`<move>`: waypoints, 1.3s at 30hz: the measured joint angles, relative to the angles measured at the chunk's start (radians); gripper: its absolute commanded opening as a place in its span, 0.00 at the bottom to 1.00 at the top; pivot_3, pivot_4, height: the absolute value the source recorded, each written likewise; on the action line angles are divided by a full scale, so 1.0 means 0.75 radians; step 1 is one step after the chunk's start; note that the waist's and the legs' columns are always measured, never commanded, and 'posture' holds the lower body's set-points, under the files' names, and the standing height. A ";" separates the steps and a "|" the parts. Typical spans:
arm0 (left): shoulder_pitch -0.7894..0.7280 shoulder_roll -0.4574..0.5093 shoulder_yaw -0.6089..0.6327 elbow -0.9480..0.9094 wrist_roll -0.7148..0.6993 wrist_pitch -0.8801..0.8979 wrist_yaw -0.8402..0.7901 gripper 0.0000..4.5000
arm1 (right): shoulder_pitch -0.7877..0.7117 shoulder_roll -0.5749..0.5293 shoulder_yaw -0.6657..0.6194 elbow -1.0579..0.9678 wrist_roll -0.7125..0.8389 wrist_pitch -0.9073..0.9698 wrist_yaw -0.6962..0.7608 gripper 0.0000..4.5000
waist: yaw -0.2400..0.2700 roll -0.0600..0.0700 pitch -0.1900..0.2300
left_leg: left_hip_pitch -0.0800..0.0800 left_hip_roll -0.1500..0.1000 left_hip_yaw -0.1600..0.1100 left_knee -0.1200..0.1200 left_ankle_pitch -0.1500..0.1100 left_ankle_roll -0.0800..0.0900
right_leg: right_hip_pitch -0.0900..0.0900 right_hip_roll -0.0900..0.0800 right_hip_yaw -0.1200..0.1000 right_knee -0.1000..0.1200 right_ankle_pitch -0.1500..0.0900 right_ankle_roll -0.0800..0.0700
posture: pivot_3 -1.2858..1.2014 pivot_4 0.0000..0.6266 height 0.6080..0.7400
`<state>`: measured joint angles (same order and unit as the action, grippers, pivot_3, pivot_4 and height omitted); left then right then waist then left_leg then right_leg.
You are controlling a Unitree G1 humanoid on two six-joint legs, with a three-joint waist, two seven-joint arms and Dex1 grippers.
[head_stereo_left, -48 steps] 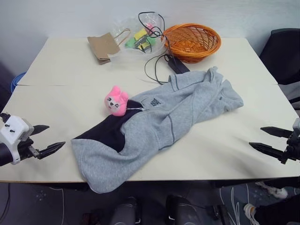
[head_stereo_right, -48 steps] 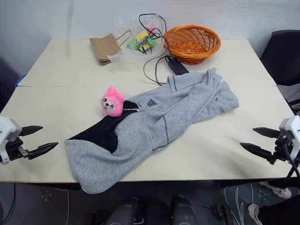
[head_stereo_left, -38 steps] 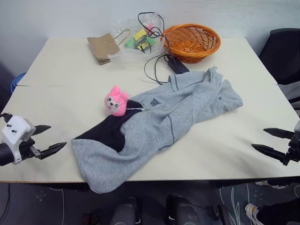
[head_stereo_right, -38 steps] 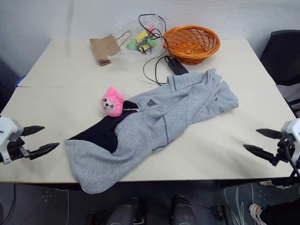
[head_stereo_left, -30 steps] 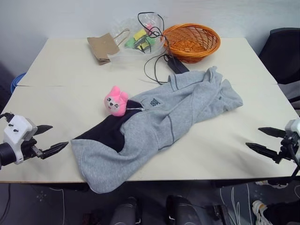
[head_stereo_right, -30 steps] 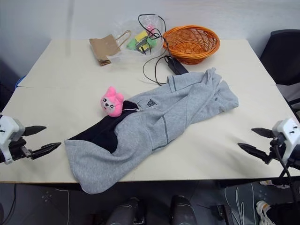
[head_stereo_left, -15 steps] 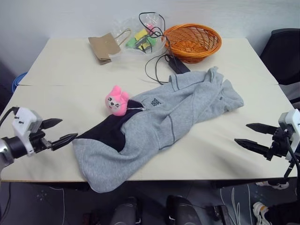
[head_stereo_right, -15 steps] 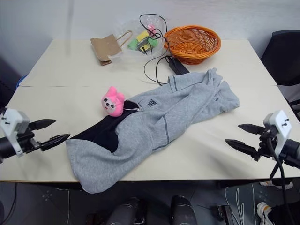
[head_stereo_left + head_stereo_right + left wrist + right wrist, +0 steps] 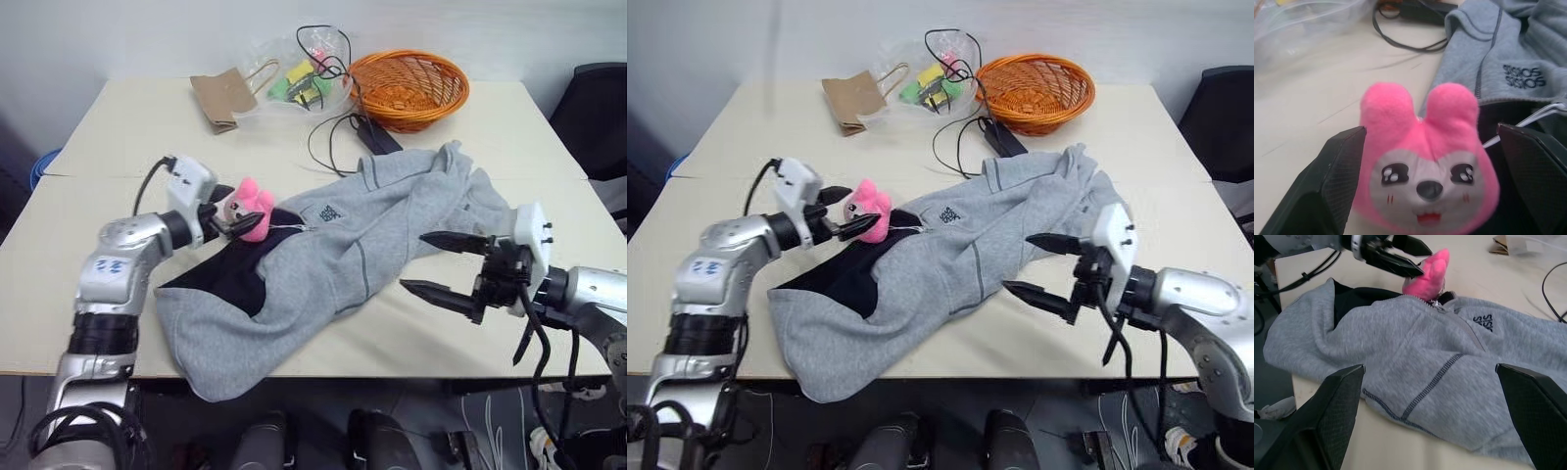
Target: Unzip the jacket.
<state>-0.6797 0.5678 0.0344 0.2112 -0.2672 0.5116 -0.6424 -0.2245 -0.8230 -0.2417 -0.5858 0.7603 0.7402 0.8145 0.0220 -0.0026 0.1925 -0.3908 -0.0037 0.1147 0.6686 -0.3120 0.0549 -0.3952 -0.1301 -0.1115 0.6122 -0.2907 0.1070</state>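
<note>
The jacket (image 9: 362, 264) lies slantwise across the table (image 9: 118, 127), its long axis running from the hood at the near edge up to the hem at the far right. I take the pink toy (image 9: 245, 208) as my mark: it touches the jacket's open dark-lined flap, and the zip's pull cord runs off just beside it, toward the chest logo. My left gripper (image 9: 227, 208) is spread, one finger either side of the toy without closing on it, so it is the nearer hand to the zip's top. My right gripper (image 9: 1050, 266) is also spread and empty, hovering over the jacket's mid-body, well apart from the toy, pointing toward it. I judge the pull is the left's to take, while the right pins the cloth.

Far beyond the toy, the orange basket (image 9: 409, 86) looks empty; the clear bag (image 9: 284, 73) beside it holds small coloured items; what the paper bag (image 9: 223, 96) holds I cannot tell
</note>
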 measured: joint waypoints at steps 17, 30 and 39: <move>-0.089 -0.094 -0.033 0.197 0.069 -0.062 0.005 0.17 | 0.000 0.039 0.039 -0.081 0.044 0.066 -0.228 1.00 | 0.004 -0.002 0.001 | 0.000 0.000 0.000 0.007 0.001 0.003 | 0.001 -0.005 0.002 0.003 0.001 0.002 | 0.52 0.24 1.00; -0.492 -0.447 -0.277 0.080 0.090 -0.335 -0.208 0.02 | 0.027 0.025 -0.010 -0.102 0.072 0.096 -0.264 1.00 | 0.025 -0.005 0.002 | -0.017 -0.003 -0.010 0.020 0.001 0.007 | -0.003 -0.002 -0.009 0.002 0.003 0.005 | 0.52 0.24 1.00; -0.608 -0.640 -0.503 0.615 0.336 -0.591 -0.230 0.02 | 0.157 0.025 -0.109 -0.207 0.091 0.114 -0.350 1.00 | 0.015 -0.005 0.002 | -0.018 -0.002 -0.010 0.019 0.001 0.010 | -0.003 -0.003 -0.013 0.002 0.003 0.005 | 0.52 0.24 1.00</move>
<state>-1.1355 0.0877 -0.3431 0.6724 -0.0152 0.0685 -0.8147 -0.1071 -0.8045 -0.3237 -0.7410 0.8283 0.8255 0.5518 0.0332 -0.0061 0.1940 -0.4040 -0.0053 0.1070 0.6831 -0.3116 0.0623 -0.3976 -0.1321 -0.1215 0.6135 -0.2883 0.1106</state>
